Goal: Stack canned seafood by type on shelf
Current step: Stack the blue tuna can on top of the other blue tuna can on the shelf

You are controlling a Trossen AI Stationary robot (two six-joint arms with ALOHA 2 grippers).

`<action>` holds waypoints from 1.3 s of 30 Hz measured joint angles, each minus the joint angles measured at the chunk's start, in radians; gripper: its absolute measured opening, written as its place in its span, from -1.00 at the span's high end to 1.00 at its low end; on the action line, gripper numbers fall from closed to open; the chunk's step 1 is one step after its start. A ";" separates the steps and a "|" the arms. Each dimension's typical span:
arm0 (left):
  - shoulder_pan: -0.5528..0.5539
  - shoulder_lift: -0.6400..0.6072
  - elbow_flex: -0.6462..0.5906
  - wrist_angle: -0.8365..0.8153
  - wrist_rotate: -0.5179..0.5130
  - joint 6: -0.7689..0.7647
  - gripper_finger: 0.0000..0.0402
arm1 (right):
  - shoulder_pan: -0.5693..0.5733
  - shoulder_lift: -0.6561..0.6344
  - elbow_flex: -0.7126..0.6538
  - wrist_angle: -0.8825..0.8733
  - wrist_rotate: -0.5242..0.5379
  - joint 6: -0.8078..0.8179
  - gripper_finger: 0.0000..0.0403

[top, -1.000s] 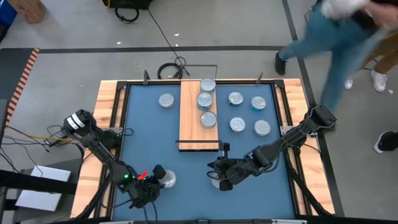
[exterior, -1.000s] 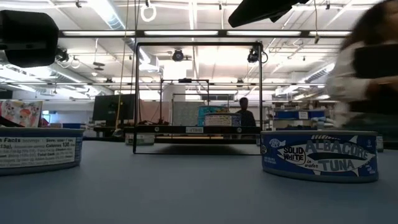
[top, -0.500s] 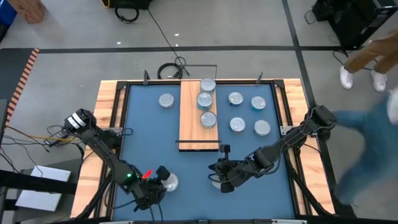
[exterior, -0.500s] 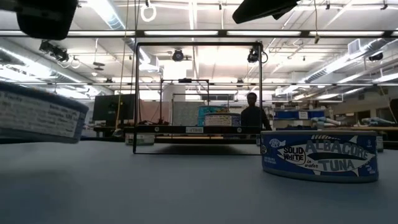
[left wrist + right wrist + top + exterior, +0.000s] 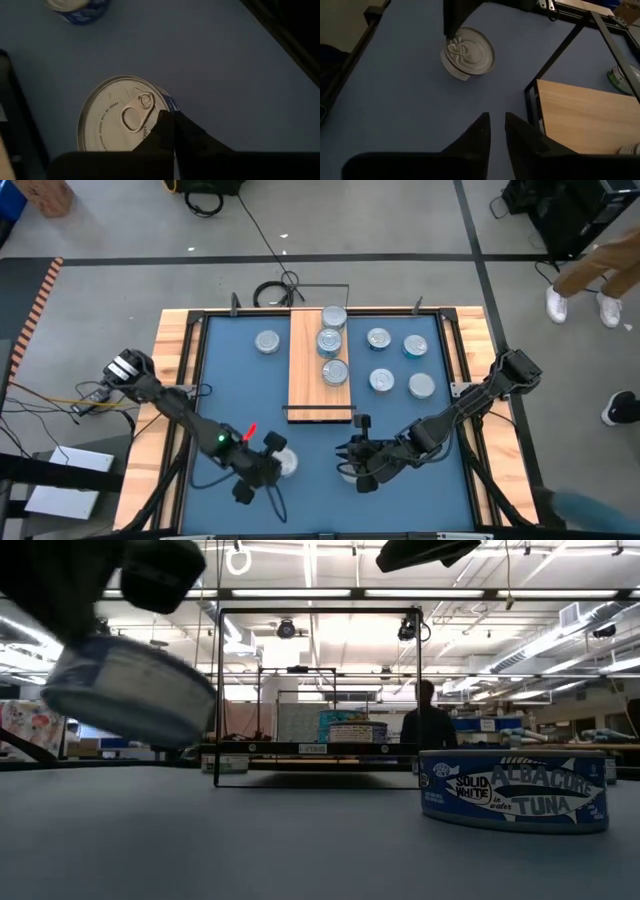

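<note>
My left gripper (image 5: 274, 461) is shut on a round tin of canned seafood (image 5: 122, 115) with a silver pull-tab top, held in the air near the table's front. In the low view this tin (image 5: 130, 690) is tilted and clear of the table. My right gripper (image 5: 497, 125) hovers with a narrow gap between its fingers and nothing in it. A blue tuna tin (image 5: 515, 790) stands on its base on the table below it. The shelf (image 5: 320, 370) is a light-wood board and carries three tins (image 5: 331, 342) in a row. My left gripper pinches the tin at its rim (image 5: 169, 102), beside the pull tab, between its two shut fingers (image 5: 165, 125). The fingers slant down from above at the tin's edge. The tin hangs clear of the table and is tilted.
Several more tins stand on the blue table: one left of the shelf (image 5: 267, 341) and several to its right (image 5: 400, 365). The shelf's thin black frame (image 5: 318, 690) rises at its ends. A person's legs (image 5: 590, 275) are beyond the table's far right corner.
My left gripper has risen and gone toward the table's middle with the tin. The tin stood on the table a second ago and now hangs tilted, clear of it. A person has walked past the table's right side.
</note>
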 joint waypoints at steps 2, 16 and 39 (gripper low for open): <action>0.029 -0.008 0.000 0.040 0.032 0.001 1.00 | 0.000 0.004 0.000 0.003 0.000 0.001 0.59; 0.172 -0.004 0.000 0.367 0.118 -0.164 1.00 | 0.095 0.165 -0.001 0.074 0.241 -0.059 -0.01; 0.233 -0.004 0.000 0.461 0.103 -0.237 1.00 | 0.065 0.197 0.000 0.299 0.313 -0.466 -0.33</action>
